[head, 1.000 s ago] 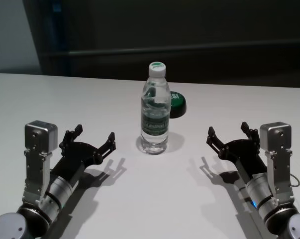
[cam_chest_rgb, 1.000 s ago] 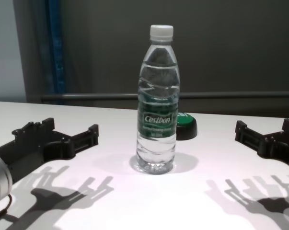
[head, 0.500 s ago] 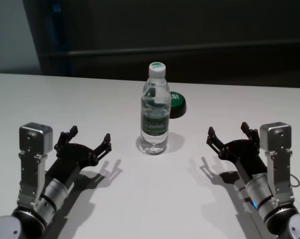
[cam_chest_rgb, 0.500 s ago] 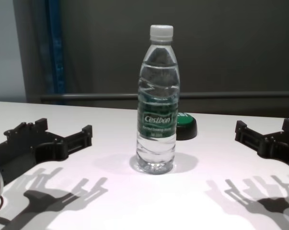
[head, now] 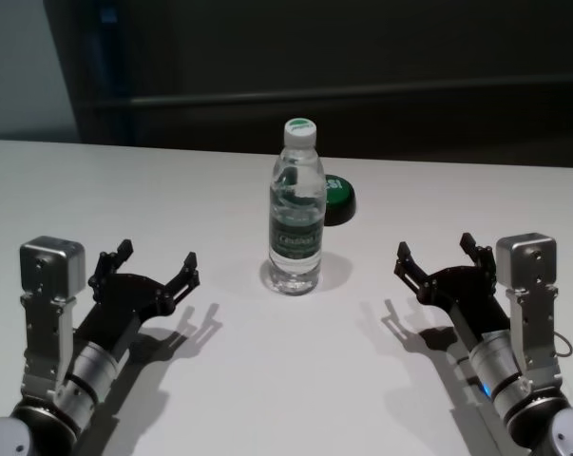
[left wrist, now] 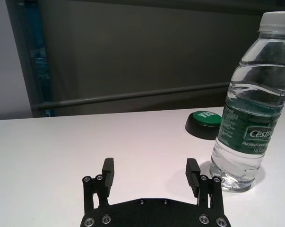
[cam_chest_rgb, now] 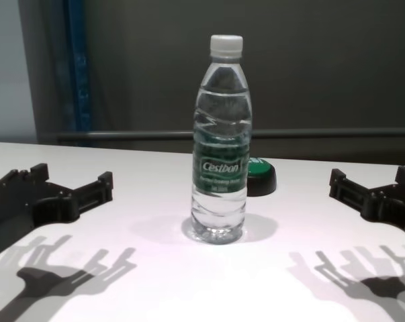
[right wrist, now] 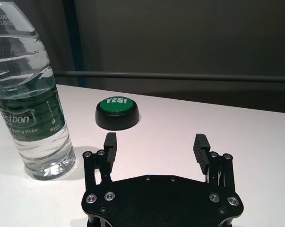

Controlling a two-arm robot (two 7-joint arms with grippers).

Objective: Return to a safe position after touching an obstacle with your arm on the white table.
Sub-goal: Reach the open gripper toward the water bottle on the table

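Observation:
The obstacle, a clear water bottle (head: 296, 207) with a white cap and green label, stands upright in the middle of the white table (head: 286, 380); it also shows as the bottle (cam_chest_rgb: 221, 141), (left wrist: 251, 104), (right wrist: 29, 94). My left gripper (head: 156, 263) hovers low over the table, well to the bottle's left and apart from it, open and empty; its fingers (left wrist: 108, 171) show wide apart. My right gripper (head: 436, 255) sits open and empty at the right, also clear of the bottle, its fingers (right wrist: 201, 145) spread.
A low round black puck with a green top (head: 338, 199) lies just behind and right of the bottle, also seen as the puck (right wrist: 117, 112). A dark wall and rail run behind the table's far edge.
My left arm has drawn back to the left and toward me, widening the gap to the bottle. The bottle and the right arm have not moved.

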